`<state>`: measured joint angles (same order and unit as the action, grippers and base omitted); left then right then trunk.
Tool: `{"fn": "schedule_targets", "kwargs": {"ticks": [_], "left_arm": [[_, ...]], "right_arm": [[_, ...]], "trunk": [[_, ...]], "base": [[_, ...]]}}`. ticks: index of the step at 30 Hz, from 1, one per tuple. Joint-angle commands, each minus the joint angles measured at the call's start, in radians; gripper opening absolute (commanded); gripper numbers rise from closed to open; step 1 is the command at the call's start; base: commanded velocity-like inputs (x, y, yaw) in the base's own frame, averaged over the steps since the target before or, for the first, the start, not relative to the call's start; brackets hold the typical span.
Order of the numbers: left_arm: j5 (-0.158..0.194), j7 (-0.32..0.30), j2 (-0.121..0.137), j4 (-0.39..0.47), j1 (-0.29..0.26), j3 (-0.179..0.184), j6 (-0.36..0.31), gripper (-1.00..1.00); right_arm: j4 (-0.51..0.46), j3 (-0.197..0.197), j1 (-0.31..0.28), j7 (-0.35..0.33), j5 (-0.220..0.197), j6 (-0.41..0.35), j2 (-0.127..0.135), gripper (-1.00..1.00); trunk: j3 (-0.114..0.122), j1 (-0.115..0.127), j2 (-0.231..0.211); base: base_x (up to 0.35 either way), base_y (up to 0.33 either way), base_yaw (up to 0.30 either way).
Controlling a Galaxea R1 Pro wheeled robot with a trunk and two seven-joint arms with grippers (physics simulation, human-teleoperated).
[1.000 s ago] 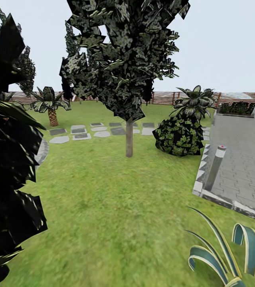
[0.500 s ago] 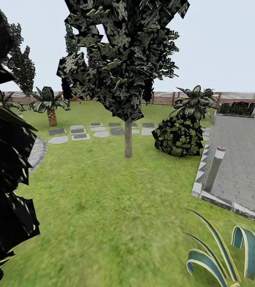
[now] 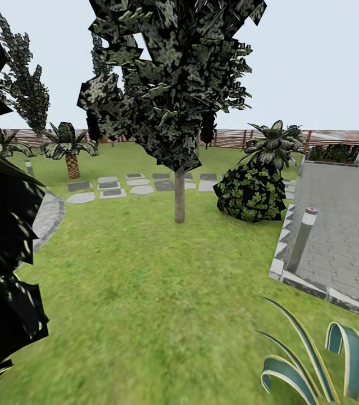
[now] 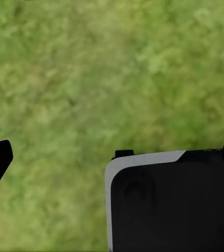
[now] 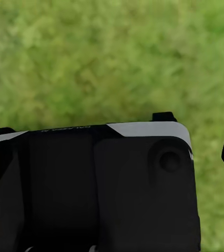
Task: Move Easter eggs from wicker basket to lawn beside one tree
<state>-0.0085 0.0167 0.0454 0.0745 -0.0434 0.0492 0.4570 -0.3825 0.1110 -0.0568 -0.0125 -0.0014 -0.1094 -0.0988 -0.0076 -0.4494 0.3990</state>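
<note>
Garden lawn (image 3: pixel 145 292) with a thin-stemmed tree (image 3: pixel 179 194) at its middle.
Both wrist cameras face grass; whether either gripper is open cannot be told.

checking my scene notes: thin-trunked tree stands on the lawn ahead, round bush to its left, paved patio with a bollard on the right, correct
Nearly. In the head view the round bush sits to the right of the thin-trunked tree, not its left. The lawn, the paved patio and its bollard on the right are as you say.

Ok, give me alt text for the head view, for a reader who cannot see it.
A wide green lawn with a thin-stemmed dark tree at its centre, grey stepping stones and a short palm behind it. A round bush and a grey bollard edge a paved terrace at right; a wooden fence runs behind.
</note>
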Motion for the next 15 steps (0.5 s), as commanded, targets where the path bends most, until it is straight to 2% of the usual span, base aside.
{"fn": "schedule_targets", "kwargs": {"ticks": [1, 15], "left_arm": [[-0.001, 0.002, 0.000, -0.001, 0.000, 0.004, 0.003, 1.00], [-0.001, 0.002, 0.001, -0.001, 0.000, 0.004, 0.003, 1.00]], "right_arm": [[-0.002, 0.006, 0.000, -0.001, 0.000, -0.006, -0.001, 1.00], [-0.002, 0.006, 0.000, -0.001, 0.000, -0.006, -0.001, 1.00]], "trunk": [[-0.001, -0.001, 0.001], [-0.001, -0.001, 0.001]], "base": [[0.148, -0.012, 0.000], [0.094, -0.012, 0.000]]}}
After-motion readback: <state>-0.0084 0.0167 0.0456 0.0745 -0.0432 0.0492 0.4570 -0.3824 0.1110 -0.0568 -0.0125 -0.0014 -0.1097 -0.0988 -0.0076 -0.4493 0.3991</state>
